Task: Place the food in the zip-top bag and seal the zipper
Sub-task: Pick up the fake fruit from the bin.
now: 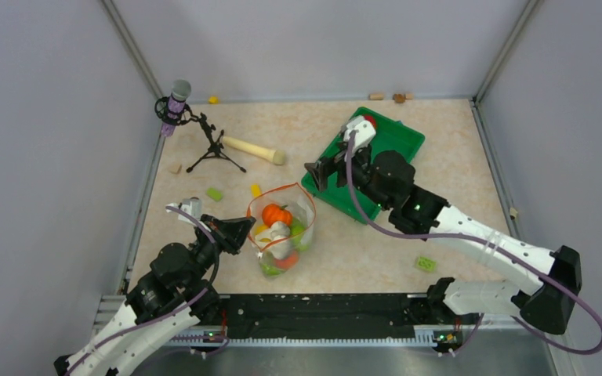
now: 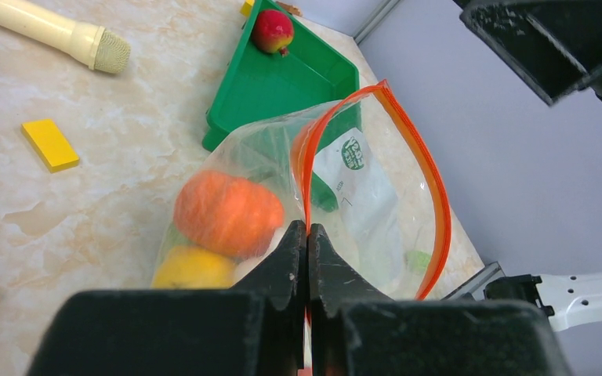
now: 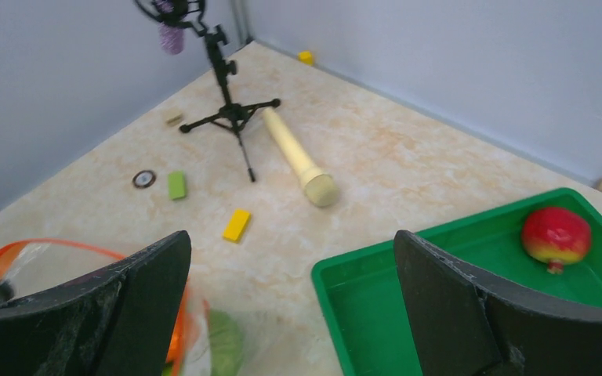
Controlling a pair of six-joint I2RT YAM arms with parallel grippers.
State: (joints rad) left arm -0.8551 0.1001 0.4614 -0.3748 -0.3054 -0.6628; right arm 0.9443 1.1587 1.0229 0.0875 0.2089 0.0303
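The clear zip-top bag [image 1: 301, 213] lies mid-table with its orange-red zipper [image 2: 431, 188] gaping open. Inside are an orange pumpkin [image 1: 277, 214], a yellow lemon [image 2: 192, 269], a white piece and green and red pieces. My left gripper [image 1: 244, 233] is shut on the bag's rim at its left side; in the left wrist view the gripper [image 2: 307, 231] pinches the orange strip. My right gripper [image 1: 319, 174] is open and empty above the near-left corner of the green tray [image 1: 396, 141]. A red pomegranate [image 1: 371, 121] sits in the tray's far corner and shows in the right wrist view [image 3: 556, 236].
A cream-coloured microphone and a microphone tripod [image 1: 212, 145] stand at the back left. A yellow block [image 1: 255, 189] and a green block [image 1: 215, 193] lie left of the bag. A green brick [image 1: 426, 264] lies at the front right.
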